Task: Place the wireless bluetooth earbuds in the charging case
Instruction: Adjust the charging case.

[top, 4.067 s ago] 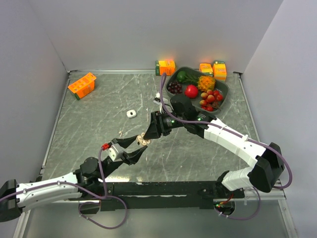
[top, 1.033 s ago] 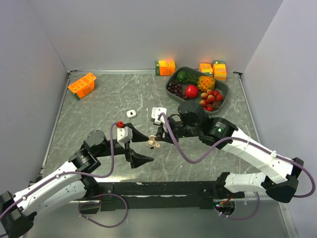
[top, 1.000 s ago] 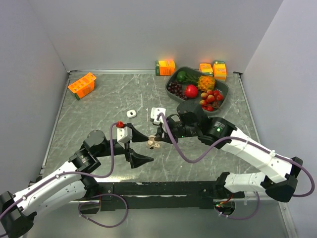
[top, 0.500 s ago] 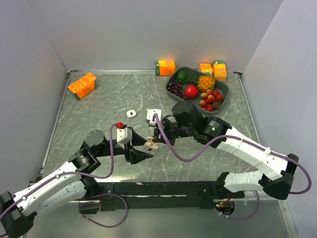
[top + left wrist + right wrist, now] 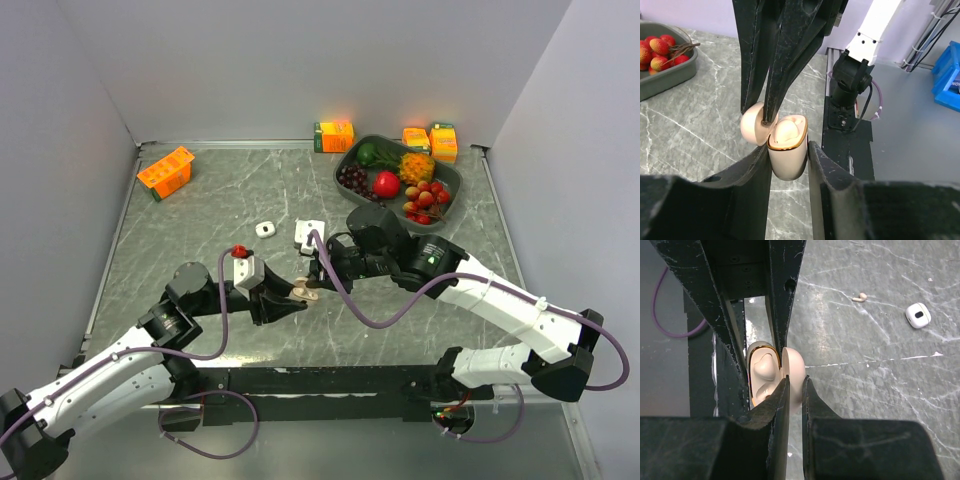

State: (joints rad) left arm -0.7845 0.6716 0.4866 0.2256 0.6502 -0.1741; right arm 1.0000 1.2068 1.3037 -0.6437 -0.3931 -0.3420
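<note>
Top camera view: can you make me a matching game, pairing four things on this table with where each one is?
Things: 1 beige case; 2 small white case; 3 orange carton; 4 dark grapes.
Places: A in the grey tray; B near the left wall; C clamped between left gripper and right gripper; D loose at mid-table.
Pairs: 1-C, 2-D, 3-B, 4-A.

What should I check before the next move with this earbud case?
1. Left end effector clamped on beige charging case body: ok.
2. Right end effector pinching the lid: ok.
3. Lid swung open: ok.
4. Sockets free for earbuds: not all.
5. Beige earbud picked up: not ok. It lies loose on the table, and both end effectors are occupied.
</note>
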